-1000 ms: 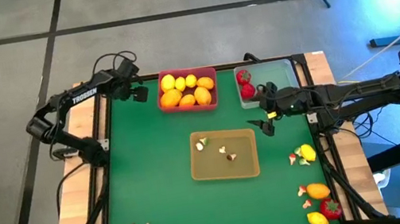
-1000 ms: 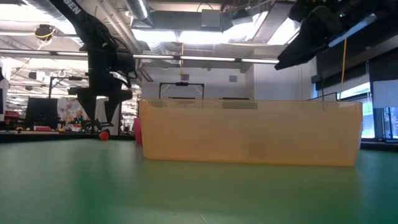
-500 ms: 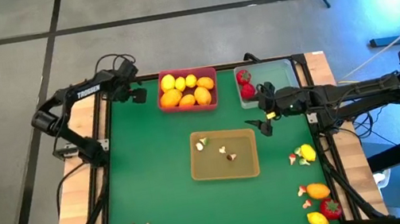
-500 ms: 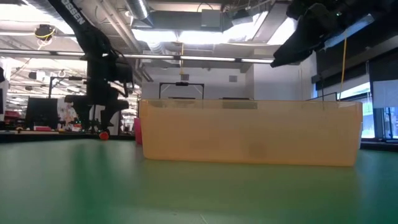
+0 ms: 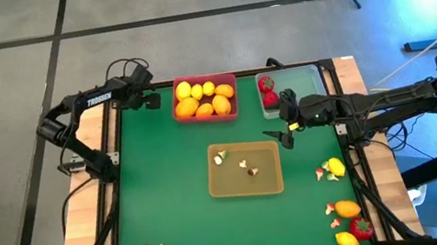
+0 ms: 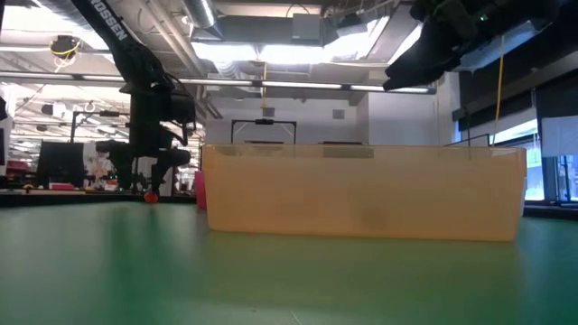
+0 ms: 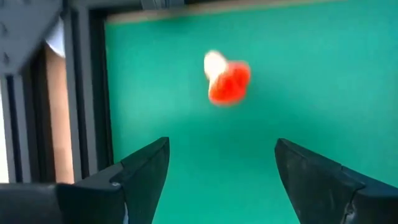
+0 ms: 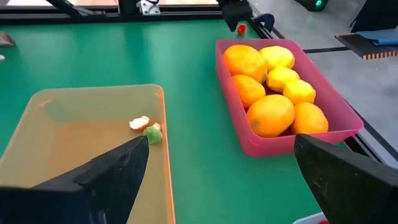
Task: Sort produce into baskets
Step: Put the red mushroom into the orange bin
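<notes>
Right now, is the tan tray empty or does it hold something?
Not empty: the tan tray holds a few small mushroom pieces, seen from above; the rest of its floor is bare.

the small red-white piece (image 7: 227, 79) is too blurred to identify.

Past my right gripper (image 8: 217, 171) (fingers spread wide, holding nothing) I see the tan tray (image 8: 37, 102) with 2 small bits (image 8: 147, 129) by its wall. Beside it, apart, the pink tray (image 8: 323, 102) holds 7 yellow and orange fruits (image 8: 268, 114).
</notes>
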Controlling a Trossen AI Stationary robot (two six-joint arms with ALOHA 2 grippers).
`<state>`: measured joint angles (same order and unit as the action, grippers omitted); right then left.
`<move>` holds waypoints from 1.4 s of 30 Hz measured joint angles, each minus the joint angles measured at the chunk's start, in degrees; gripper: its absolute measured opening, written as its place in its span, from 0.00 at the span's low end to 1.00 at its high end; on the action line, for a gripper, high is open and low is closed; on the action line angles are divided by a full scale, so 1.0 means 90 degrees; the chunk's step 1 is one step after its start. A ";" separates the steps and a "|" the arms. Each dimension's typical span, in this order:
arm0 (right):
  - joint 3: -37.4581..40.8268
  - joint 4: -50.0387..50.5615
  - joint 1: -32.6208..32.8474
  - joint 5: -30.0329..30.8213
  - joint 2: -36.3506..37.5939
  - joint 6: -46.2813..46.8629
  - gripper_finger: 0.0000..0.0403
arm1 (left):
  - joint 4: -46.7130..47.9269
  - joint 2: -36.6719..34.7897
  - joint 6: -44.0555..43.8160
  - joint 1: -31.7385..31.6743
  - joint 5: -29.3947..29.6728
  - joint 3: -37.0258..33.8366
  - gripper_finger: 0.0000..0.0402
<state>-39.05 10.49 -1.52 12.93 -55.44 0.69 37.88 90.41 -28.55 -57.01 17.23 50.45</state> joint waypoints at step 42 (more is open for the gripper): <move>0.0002 0.0128 0.0002 0.0204 -0.0246 0.0056 0.99 | -0.1033 0.0803 -0.1251 0.0257 0.0881 0.0188 0.02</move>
<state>-39.03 11.64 -1.50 14.76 -57.65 1.19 28.59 97.64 -39.81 -54.70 25.15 52.14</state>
